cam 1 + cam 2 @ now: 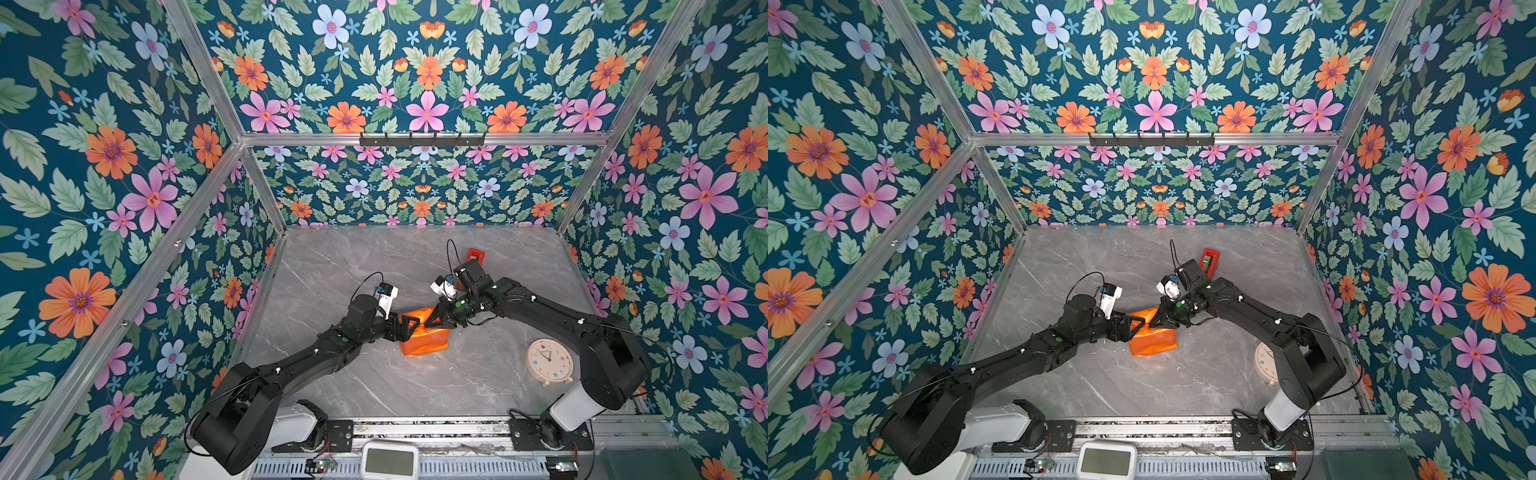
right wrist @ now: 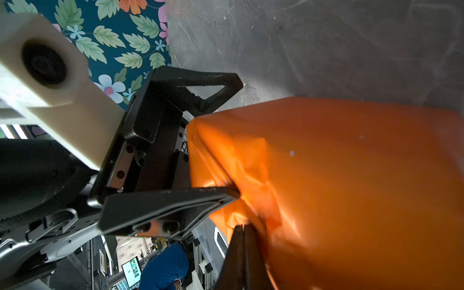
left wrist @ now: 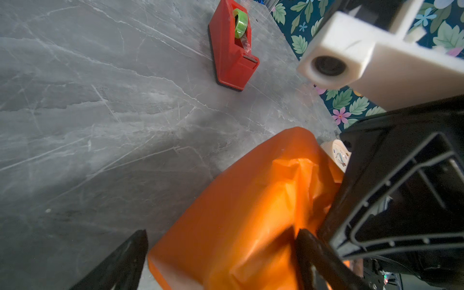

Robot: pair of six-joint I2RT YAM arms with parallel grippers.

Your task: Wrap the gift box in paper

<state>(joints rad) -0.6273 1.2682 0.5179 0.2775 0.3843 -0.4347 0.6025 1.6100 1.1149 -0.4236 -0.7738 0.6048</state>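
One view pairs paper (image 2: 351, 188) with monitor (image 2: 131, 271).

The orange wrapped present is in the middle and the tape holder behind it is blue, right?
Not quite: the tape holder is red, not blue, as the left wrist view shows. The orange wrapped present is in the middle, yes.

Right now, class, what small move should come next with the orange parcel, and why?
Probably close the left pincer on the wrapped end. Its jaws stand open astride the folded end of the paper, while the shut right pincer appears to pinch a crumpled flap there. Clamping would likely hold that fold so the right could let go.
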